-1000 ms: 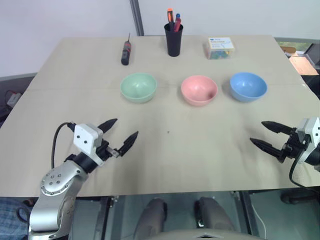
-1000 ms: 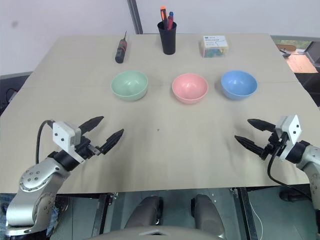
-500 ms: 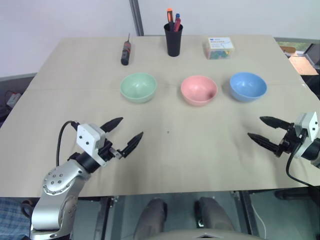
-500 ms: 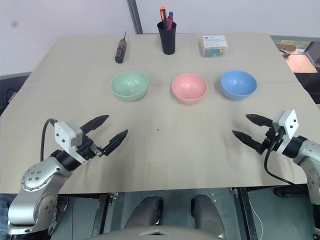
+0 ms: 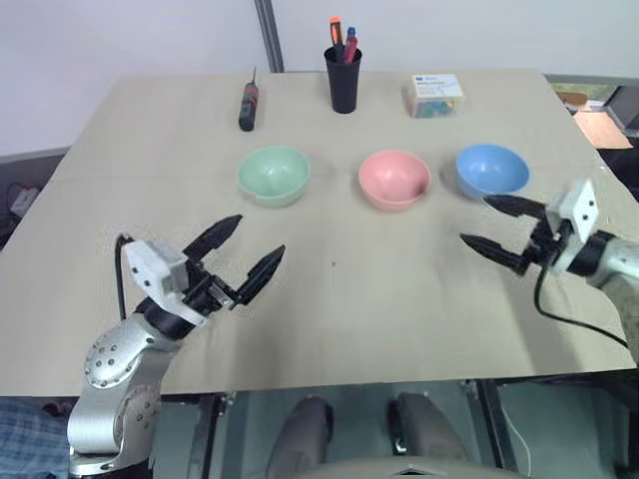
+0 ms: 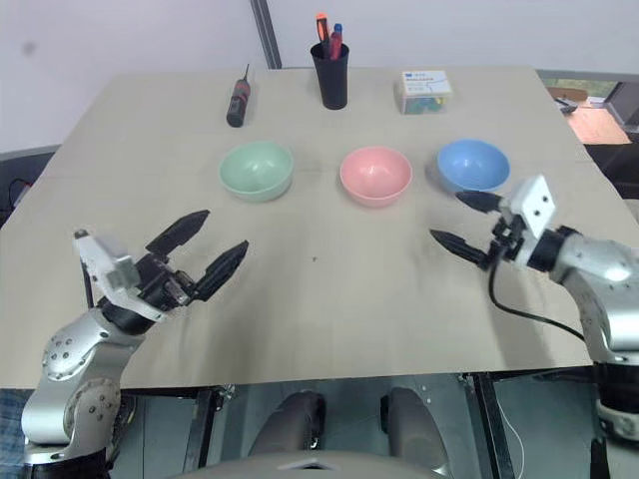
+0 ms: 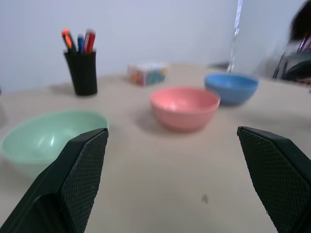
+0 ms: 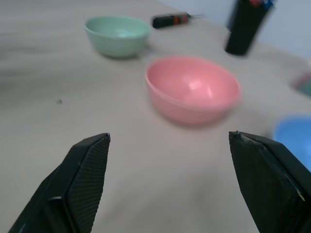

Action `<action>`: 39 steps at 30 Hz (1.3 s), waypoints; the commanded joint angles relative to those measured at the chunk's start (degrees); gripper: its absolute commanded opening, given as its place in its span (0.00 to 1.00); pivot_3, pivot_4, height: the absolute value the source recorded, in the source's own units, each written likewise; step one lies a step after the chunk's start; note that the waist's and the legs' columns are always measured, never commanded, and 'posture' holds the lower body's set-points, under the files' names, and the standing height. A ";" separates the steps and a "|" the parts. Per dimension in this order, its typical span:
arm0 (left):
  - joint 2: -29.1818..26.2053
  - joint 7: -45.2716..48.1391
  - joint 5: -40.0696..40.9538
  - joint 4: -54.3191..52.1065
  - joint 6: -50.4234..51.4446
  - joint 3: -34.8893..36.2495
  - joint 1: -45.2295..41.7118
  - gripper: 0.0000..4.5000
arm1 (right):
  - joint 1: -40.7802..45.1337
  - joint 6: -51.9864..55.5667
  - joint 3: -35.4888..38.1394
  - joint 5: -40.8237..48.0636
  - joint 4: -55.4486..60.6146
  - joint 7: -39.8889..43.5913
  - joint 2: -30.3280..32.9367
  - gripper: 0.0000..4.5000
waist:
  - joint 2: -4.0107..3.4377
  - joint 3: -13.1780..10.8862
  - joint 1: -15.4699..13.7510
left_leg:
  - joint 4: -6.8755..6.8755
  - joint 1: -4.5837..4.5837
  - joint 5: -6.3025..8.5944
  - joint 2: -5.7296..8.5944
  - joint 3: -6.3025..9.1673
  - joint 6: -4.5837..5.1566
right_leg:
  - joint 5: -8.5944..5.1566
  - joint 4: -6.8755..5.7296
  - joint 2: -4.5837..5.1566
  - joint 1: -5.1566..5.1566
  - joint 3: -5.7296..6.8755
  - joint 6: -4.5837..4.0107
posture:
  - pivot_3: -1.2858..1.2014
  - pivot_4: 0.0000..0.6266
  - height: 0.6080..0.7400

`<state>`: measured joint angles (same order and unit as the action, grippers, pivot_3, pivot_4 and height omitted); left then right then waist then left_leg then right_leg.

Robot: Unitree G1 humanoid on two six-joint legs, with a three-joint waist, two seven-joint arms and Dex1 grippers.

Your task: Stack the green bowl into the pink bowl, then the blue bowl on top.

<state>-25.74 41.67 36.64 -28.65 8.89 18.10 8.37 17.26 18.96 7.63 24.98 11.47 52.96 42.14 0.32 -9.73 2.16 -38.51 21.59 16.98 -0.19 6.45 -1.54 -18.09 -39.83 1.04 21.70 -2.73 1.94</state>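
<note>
The green bowl (image 5: 273, 176), pink bowl (image 5: 394, 179) and blue bowl (image 5: 491, 170) are found in a row on the bench (image 5: 379, 289), unstacked. Left tool (image 5: 240, 251) and right tool (image 5: 491, 227) are released, nothing grasped; the right is just beside the blue bowl

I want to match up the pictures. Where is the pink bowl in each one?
Left eye view: pink bowl is the middle one of three, between green bowl and blue bowl.
Right eye view: middle of the row again.
Left wrist view: center, ahead between the left hand's fingers.
Right wrist view: center, nearest bowl, beyond the right hand's fingers.
Shared landmark: black pen cup behind the bowls.
</note>
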 commanded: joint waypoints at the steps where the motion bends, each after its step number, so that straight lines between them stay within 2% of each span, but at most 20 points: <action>1: -0.15 1.75 1.95 -1.86 -2.04 0.34 -0.48 1.00 | 9.22 0.75 -7.24 -7.01 -2.55 -2.55 -0.90 0.91 | 0.00 0.00 0.00 | 0.00 0.03 -0.05 0.03 -0.02 -0.08 | 0.00 0.02 0.00 0.03 -0.01 0.00 | 0.52 0.24 0.99; 6: 0.00 2.27 2.93 -2.12 -2.62 -0.04 -1.16 1.00 | 19.96 -0.10 -17.33 -16.16 -10.40 -2.90 -4.14 0.91 | 0.03 0.01 -0.10 | -0.01 0.12 -0.10 0.07 0.06 -0.18 | 0.00 0.07 0.06 0.08 0.02 0.00 | 0.52 0.24 0.99; 11: 1.13 2.02 2.07 -3.22 -3.84 -1.51 -0.08 1.00 | 26.86 -9.35 -26.41 -26.58 -21.15 -3.21 -9.00 0.91 | 0.03 0.01 0.13 | 0.00 0.12 -0.12 0.05 0.06 -0.21 | 0.00 0.07 0.07 0.13 0.03 0.00 | 0.52 0.24 0.99; 14: 1.64 1.71 1.45 -3.41 -4.54 -1.94 0.52 1.00 | 30.75 -12.23 -28.79 -30.94 -28.62 -4.98 -12.19 0.91 | 0.03 0.01 0.24 | 0.02 0.15 -0.13 0.05 0.05 -0.23 | 0.00 0.06 0.07 0.19 -0.03 0.00 | 0.52 0.24 0.99; 17: 1.80 1.59 0.81 -3.54 -5.56 -2.35 1.02 1.00 | 34.47 -9.38 -29.74 -32.50 -35.33 -4.53 -15.35 0.91 | 0.03 0.00 0.15 | 0.02 0.16 -0.14 0.05 0.07 -0.24 | 0.00 0.03 0.08 0.21 -0.04 0.00 | 0.52 0.24 0.99; 22: 1.74 1.81 -0.69 -2.75 -7.23 -2.97 1.75 1.00 | 40.34 -11.82 -32.36 -37.10 -46.54 -4.50 -19.60 0.91 | 0.03 0.00 0.27 | 0.02 0.14 -0.14 0.05 0.12 -0.24 | 0.00 0.02 0.08 0.21 -0.05 -0.01 | 0.52 0.24 0.99; 23: 1.75 1.92 -0.94 -2.74 -7.49 -3.22 1.84 1.00 | 41.11 -13.25 -32.75 -37.91 -48.36 -4.66 -20.22 0.79 | 0.02 0.00 0.28 | 0.03 0.14 -0.14 0.05 0.12 -0.24 | 0.00 0.02 0.08 0.23 -0.05 -0.01 | 0.52 0.24 0.99; 26: 1.79 1.67 -0.92 -3.07 -7.73 -3.26 1.99 1.00 | 42.24 -15.40 -32.42 -38.62 -50.69 -4.40 -21.77 0.56 | 0.02 0.00 0.29 | 0.05 0.17 -0.14 0.05 0.11 -0.24 | 0.00 0.00 0.08 0.33 -0.12 -0.01 | 0.52 0.24 0.99; 28: 1.70 1.46 -1.10 -3.04 -7.95 -2.99 2.22 1.00 | 42.43 -15.62 -32.04 -38.62 -50.85 -3.80 -22.54 0.38 | 0.02 0.00 0.29 | 0.05 0.17 -0.14 0.05 0.11 -0.24 | 0.01 -0.01 0.09 0.33 -0.15 -0.01 | 0.52 0.24 0.99; 29: 1.65 1.54 -1.22 -3.03 -8.12 -2.98 2.46 1.00 | 42.40 -15.80 -32.02 -38.69 -50.62 -3.56 -22.79 0.25 | 0.02 0.00 0.30 | 0.05 0.17 -0.14 0.04 0.12 -0.24 | 0.00 -0.01 0.09 0.34 -0.15 -0.01 | 0.52 0.24 0.99; 31: 1.38 2.00 -1.54 -2.73 -8.39 -3.08 2.84 1.00 | 42.09 -16.01 -32.08 -38.84 -49.64 -2.92 -23.03 0.12 | 0.02 0.00 0.30 | 0.06 0.17 -0.13 0.04 0.13 -0.24 | 0.00 -0.02 0.09 0.35 -0.15 -0.01 | 0.52 0.24 0.99; 32: 1.19 2.27 -1.81 -2.62 -8.53 -3.22 2.94 1.00 | 41.97 -16.21 -32.07 -38.96 -49.35 -2.77 -23.04 0.02 | 0.02 0.00 0.29 | 0.06 0.17 -0.13 0.04 0.13 -0.24 | 0.00 -0.02 0.09 0.36 -0.16 -0.01 | 0.52 0.24 0.99; 35: 1.20 2.15 -1.59 -2.65 -8.44 -3.28 2.75 1.00 | 41.38 -16.47 -31.95 -39.37 -48.28 -2.08 -22.78 0.01 | 0.01 0.00 0.29 | 0.08 0.17 -0.13 0.04 0.13 -0.24 | 0.00 -0.03 0.08 0.37 -0.17 -0.01 | 0.52 0.24 0.99; 39: 0.87 2.34 -1.36 -2.48 -8.31 -3.16 2.50 1.00 | 37.21 -15.87 -31.68 -37.21 -37.59 3.24 -20.59 0.01 | 0.01 0.00 0.25 | 0.08 0.22 -0.13 0.03 0.13 -0.23 | 0.01 -0.03 0.09 0.42 -0.17 -0.01 | 0.52 0.24 0.99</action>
<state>-24.25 43.65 35.00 -29.36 1.64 14.65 11.08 56.80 3.24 -24.82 -14.32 -35.84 52.38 20.05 0.33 -9.73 2.41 -38.43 21.83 16.85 -0.16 6.58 -1.78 -18.09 -39.86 1.13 22.14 -2.91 1.93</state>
